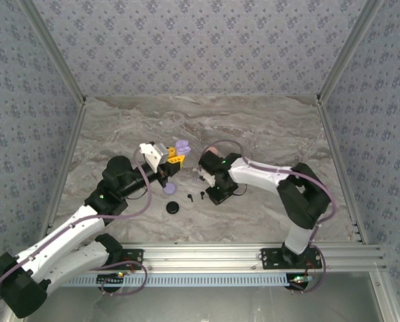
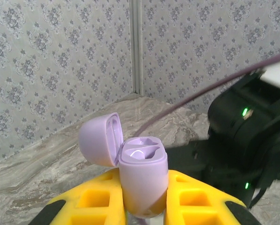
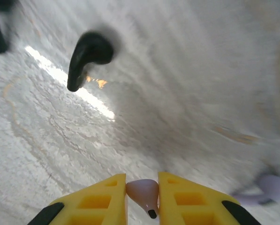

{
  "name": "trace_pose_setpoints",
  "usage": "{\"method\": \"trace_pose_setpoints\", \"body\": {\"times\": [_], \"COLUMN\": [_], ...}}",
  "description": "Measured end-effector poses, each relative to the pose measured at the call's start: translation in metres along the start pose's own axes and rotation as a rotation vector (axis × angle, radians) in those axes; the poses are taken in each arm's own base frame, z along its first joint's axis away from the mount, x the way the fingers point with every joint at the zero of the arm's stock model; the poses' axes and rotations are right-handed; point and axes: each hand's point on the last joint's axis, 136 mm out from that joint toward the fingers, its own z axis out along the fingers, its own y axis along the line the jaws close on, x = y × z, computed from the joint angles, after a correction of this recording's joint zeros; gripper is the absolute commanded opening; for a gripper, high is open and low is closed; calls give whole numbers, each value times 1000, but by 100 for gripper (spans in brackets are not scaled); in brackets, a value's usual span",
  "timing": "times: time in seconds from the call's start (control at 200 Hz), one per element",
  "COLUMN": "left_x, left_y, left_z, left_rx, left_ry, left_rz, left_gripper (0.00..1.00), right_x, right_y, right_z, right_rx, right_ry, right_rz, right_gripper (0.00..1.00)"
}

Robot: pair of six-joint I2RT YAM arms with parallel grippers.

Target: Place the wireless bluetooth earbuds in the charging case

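Over the grey marbled tabletop [image 1: 253, 127], the left gripper [image 2: 143, 192] is clamped on the lilac plastic charging case [image 2: 142, 173], which stands upright with its hinged lid [image 2: 100, 138] open. Near it, the right gripper [image 3: 142, 190] pinches a pale pink stemmed earbud [image 3: 143, 191]. A black stemmed earbud [image 3: 89, 56] lies on the table.

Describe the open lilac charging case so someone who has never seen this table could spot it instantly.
On the marbled table, find the left gripper near the centre. Its yellow jaws clamp the lilac charging case upright. Unlike the lilac disc and black disc lying flat nearby, its lid is flipped open.
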Motion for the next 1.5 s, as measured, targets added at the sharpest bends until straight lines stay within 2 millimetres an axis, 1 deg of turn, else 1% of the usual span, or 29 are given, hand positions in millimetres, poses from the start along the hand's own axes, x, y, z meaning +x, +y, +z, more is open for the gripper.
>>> {"method": "trace_pose_setpoints", "body": {"times": [0.04, 0.1, 0.205, 0.23, 0.335, 0.435, 0.485, 0.55, 0.615, 0.695, 0.785, 0.889, 0.984, 1.099, 1.504], "left_x": [1, 3, 8, 9, 11, 13, 12, 14, 17, 21, 21, 12, 0, -7, -7], "left_y": [0, 0, 0, 0, -2, -3, -4, -5, -7, -9, -14, -20, -25, -29, -30], "left_z": [2, 6, 14, 16, 23, 30, 33, 37, 42, 47, 52, 56, 57, 57, 57], "left_rx": [1, 7, 21, 25, 46, 65, 77, 92, 107, 125, 151, 179, 197, 211, 216], "left_ry": [2, 4, 11, 12, 7, -2, -8, -13, -10, -7, -5, -26, -55, -75, -78], "left_rz": [-2, -10, -29, -33, -51, -66, -74, -84, -99, -107, -112, -107, -99, -92, -90], "left_gripper": [0, 0, 0, 0, 0, 0, 0, 0, 0, 0, 0, 0, 0, 0, 0], "right_x": [-7, -21, -43, -48, -63, -71, -75, -79, -81, -83, -83, -86, -91, -95, -99], "right_y": [-4, -10, -19, -21, -21, -14, -7, 3, 15, 32, 47, 56, 55, 54, 41], "right_z": [-13, -40, -95, -111, -168, -221, -249, -282, -307, -328, -336, -334, -326, -318, -314], "right_rx": [-6, -16, -41, -49, -87, -134, -163, -202, -234, -275, -310, -331, -331, -336, -340], "right_ry": [-53, -162, -371, -429, -626, -787, -869, -959, -1028, -1079, -1097, -1086, -1066, -1045, -1030], "right_rz": [17, 45, 83, 90, 92, 78, 61, 30, -8, -59, -101, -118, -109, -89, -23], "right_gripper": [21, 21, 21, 21, 21, 21, 21, 21, 21, 21, 21, 21, 21, 21, 21]}}
